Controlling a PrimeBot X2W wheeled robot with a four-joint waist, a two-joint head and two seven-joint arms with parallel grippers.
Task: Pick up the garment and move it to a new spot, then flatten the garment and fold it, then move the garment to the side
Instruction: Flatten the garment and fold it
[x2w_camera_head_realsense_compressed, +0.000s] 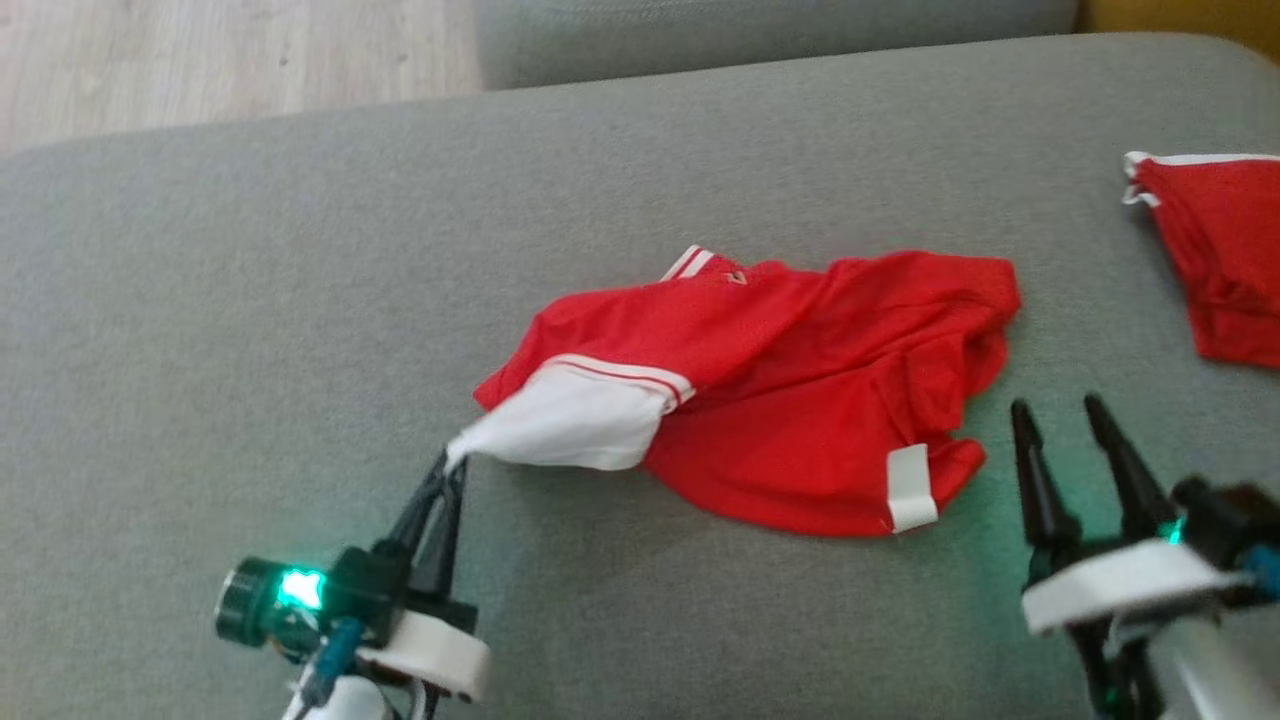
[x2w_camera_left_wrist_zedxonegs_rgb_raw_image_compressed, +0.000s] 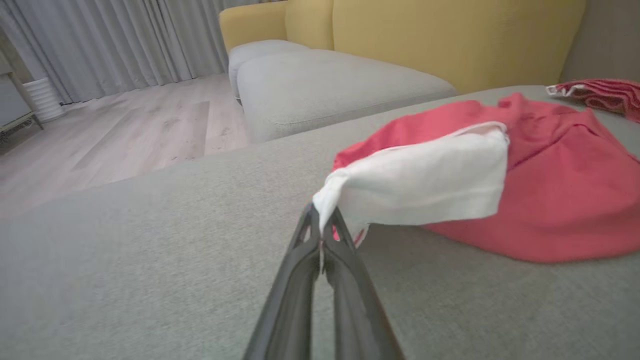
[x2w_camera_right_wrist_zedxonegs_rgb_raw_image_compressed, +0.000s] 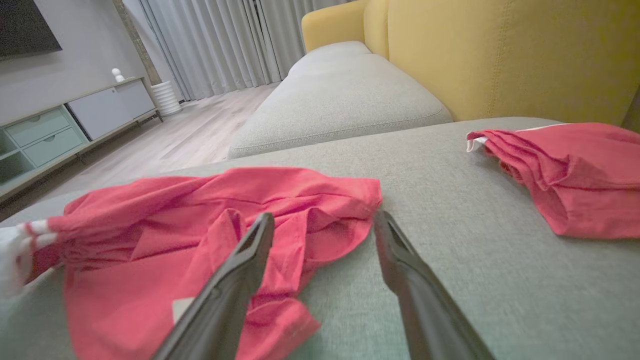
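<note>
A crumpled red garment (x2w_camera_head_realsense_compressed: 800, 390) with white trim lies in the middle of the grey cushion (x2w_camera_head_realsense_compressed: 300, 300). Its white sleeve end (x2w_camera_head_realsense_compressed: 570, 425) stretches toward the lower left, pinched by my left gripper (x2w_camera_head_realsense_compressed: 452, 462), which is shut on the sleeve's tip. In the left wrist view the white sleeve (x2w_camera_left_wrist_zedxonegs_rgb_raw_image_compressed: 425, 180) rises from between the closed fingers of the left gripper (x2w_camera_left_wrist_zedxonegs_rgb_raw_image_compressed: 320, 222). My right gripper (x2w_camera_head_realsense_compressed: 1058, 408) stands open just right of the garment's lower right edge, holding nothing. The right wrist view shows the right gripper (x2w_camera_right_wrist_zedxonegs_rgb_raw_image_compressed: 325, 222) with the garment (x2w_camera_right_wrist_zedxonegs_rgb_raw_image_compressed: 200, 225) beneath its left finger.
A second red garment (x2w_camera_head_realsense_compressed: 1220, 250) with a white edge lies at the cushion's far right (x2w_camera_right_wrist_zedxonegs_rgb_raw_image_compressed: 570, 175). Beyond are another grey cushion (x2w_camera_right_wrist_zedxonegs_rgb_raw_image_compressed: 340, 100), a yellow sofa back (x2w_camera_right_wrist_zedxonegs_rgb_raw_image_compressed: 500, 55) and wooden floor (x2w_camera_head_realsense_compressed: 200, 60) to the upper left.
</note>
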